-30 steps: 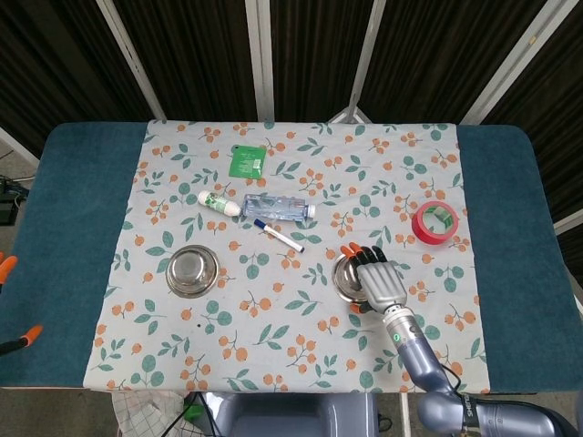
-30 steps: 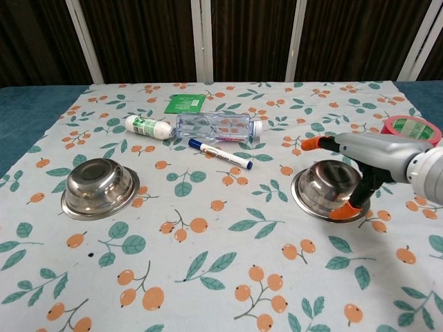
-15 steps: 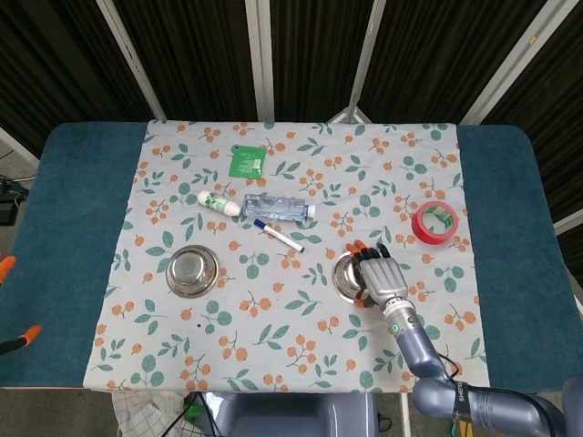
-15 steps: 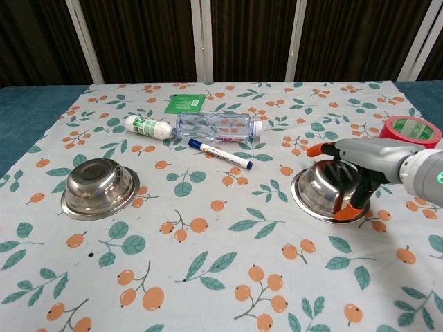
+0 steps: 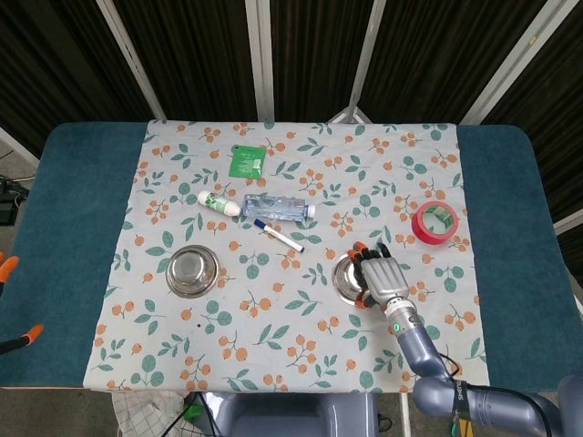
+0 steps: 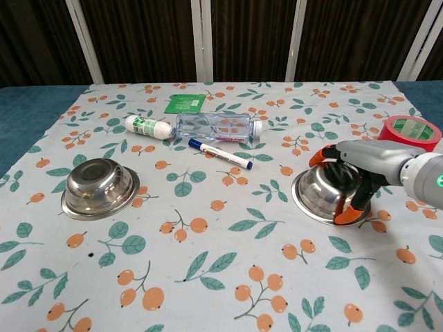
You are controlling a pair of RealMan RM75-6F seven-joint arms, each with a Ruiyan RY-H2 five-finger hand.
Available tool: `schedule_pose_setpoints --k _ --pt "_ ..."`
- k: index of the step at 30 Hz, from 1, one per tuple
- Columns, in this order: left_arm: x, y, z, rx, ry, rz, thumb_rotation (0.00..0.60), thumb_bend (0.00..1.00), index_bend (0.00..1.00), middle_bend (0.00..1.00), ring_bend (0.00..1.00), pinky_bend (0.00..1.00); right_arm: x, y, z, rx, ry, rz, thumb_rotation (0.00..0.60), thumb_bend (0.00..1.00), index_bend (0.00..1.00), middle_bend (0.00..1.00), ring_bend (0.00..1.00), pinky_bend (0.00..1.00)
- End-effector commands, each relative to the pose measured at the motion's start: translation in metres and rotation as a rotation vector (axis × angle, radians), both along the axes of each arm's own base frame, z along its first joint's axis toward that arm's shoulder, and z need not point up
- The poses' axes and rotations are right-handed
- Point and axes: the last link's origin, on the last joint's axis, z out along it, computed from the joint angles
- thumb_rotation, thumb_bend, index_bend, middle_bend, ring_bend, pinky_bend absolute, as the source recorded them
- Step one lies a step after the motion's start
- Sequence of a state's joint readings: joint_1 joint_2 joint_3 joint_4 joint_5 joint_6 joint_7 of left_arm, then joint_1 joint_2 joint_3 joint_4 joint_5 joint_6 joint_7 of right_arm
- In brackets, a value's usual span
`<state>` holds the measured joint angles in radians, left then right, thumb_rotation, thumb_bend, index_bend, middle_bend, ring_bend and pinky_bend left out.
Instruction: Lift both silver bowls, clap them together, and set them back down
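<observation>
Our right hand's [image 6: 360, 169] fingers [image 6: 320, 155] curled over the right silver bowl [image 6: 325, 192], gripping its rim on the table [image 6: 228, 277]; the left silver bowl [image 6: 99, 187] sat untouched, well apart.

My right hand [image 5: 383, 278] covers the right half of the right silver bowl [image 5: 346, 278] from the head view, so I cannot tell whether the fingers actually grip its rim. In the chest view the arm runs off the right edge, which also clips the red tape roll [image 6: 412, 130]. My left hand appears only at the left edge of the head view.
</observation>
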<state>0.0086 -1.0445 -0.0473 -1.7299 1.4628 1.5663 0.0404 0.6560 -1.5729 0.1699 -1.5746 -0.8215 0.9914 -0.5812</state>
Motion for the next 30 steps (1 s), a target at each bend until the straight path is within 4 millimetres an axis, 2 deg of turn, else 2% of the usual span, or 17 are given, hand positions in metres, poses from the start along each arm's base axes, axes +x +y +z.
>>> schedule_pose_setpoints --k 1,8,15,20,24,25,30 --pt "0.0 0.0 0.0 0.001 -0.002 0.004 0.6 0.11 0.12 0.0 0.0 0.01 0.0 0.001 -0.003 0.004 -0.002 0.007 0.6 0.11 0.24 0.13 0.22 0.0" --pt "0.0 0.001 0.001 0.001 -0.006 0.006 0.6 0.11 0.12 0.0 0.0 0.01 0.006 0.002 -0.003 -0.014 -0.011 0.041 0.6 0.11 0.35 0.21 0.27 0.04" --pt "0.007 0.004 -0.005 -0.043 -0.025 -0.051 0.6 0.11 0.11 0.0 0.0 0.01 0.011 0.005 0.001 -0.011 -0.026 0.058 0.6 0.11 0.36 0.21 0.27 0.04" --pt "0.018 0.012 -0.009 -0.108 -0.047 -0.128 0.6 0.11 0.11 0.0 0.0 0.01 0.014 0.005 0.011 -0.026 -0.024 0.069 0.6 0.11 0.36 0.21 0.27 0.04" --pt "0.033 0.04 -0.008 -0.162 -0.057 -0.183 0.6 0.11 0.1 0.0 0.0 0.01 0.017 0.006 0.025 -0.043 -0.013 0.072 0.6 0.11 0.36 0.21 0.27 0.04" --pt "0.037 0.053 -0.009 -0.192 -0.058 -0.184 0.6 0.11 0.09 0.0 0.0 0.01 0.018 0.006 0.03 -0.048 -0.011 0.069 0.6 0.11 0.36 0.21 0.27 0.04" --pt "0.053 0.094 -0.024 -0.31 -0.066 -0.183 0.6 0.1 0.08 0.0 0.0 0.01 0.018 0.007 0.046 -0.073 -0.031 0.06 0.6 0.11 0.36 0.21 0.27 0.04"
